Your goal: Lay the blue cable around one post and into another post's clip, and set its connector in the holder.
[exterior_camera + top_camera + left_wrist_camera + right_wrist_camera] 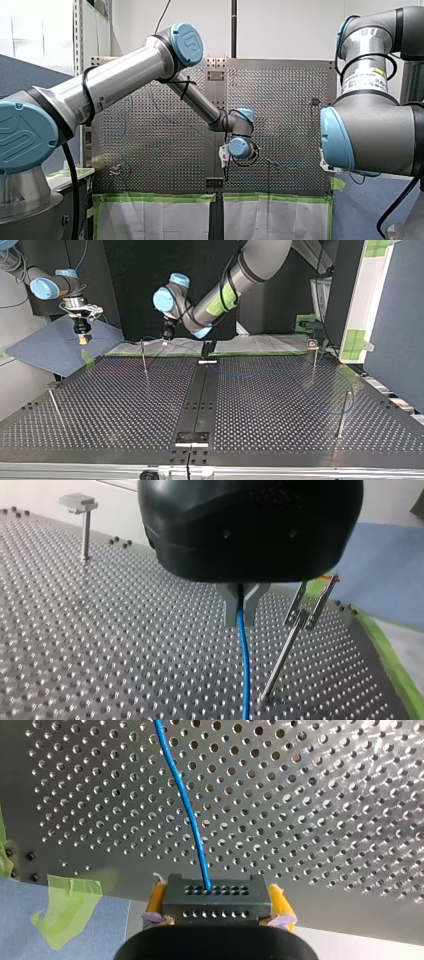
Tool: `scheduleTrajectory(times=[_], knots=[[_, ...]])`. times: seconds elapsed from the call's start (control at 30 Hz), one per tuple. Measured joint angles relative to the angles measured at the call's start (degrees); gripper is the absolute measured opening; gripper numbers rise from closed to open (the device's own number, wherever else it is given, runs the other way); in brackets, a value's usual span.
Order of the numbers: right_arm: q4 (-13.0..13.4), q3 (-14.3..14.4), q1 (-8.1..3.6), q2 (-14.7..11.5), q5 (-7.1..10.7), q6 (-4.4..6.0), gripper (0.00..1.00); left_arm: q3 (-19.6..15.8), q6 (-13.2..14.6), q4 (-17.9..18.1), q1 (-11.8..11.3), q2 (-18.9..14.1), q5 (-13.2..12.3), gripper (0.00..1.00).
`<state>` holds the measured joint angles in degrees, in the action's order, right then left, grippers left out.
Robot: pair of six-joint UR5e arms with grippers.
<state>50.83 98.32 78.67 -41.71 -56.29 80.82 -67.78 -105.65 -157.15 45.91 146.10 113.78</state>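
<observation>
My left end effector (241, 605) clamps the blue cable (244, 665) near the arm-side edge of the counter (125, 405), my right end effector (218, 901) grips its one connector (215, 892) off the corner; four posts (144, 360) counted, cable loop faint across the counter.

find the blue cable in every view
Front view: too faint to make out.
Top view: the blue cable loops faintly on the right half of the perforated table, near a post.
Left wrist view: runs down out of my left gripper.
Right wrist view: leaves the connector held in my right gripper, ahead.
Shared landmark: the perforated table.
</observation>
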Motion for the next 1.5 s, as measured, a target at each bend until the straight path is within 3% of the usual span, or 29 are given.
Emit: scheduleTrajectory(times=[0.3, 0.57, 0.83, 1.17, 1.5], knots=[[0.3, 0.0, 0.48, 0.0, -1.15, 0.48, 0.19, -0.9, -0.5, 0.7, -2.0, 0.1, -0.4, 0.0], [1.1, 0.0, 1.12, 0.0, -1.44, 1.17, 0.19, -4.3, -0.4, 3.4, -3.1, 0.1, -2.1, 0.0], [1.5, 0.0, 1.76, 0.0, -1.82, 1.77, 0.19, -5.1, -0.4, 4.7, -3.7, 0.4, -4.1, 0.0], [2.9, 0.0, 2.32, 0.0, -2.99, 4.64, 0.19, -4.9, -1.3, 5.3, -4.8, 2.0, -6.4, 0.0], [5.3, 0.0, 2.71, 0.1, -4.27, 7.96, 0.19, -3.5, -1.7, 5.3, -6.2, 2.1, -6.8, 0.0]])
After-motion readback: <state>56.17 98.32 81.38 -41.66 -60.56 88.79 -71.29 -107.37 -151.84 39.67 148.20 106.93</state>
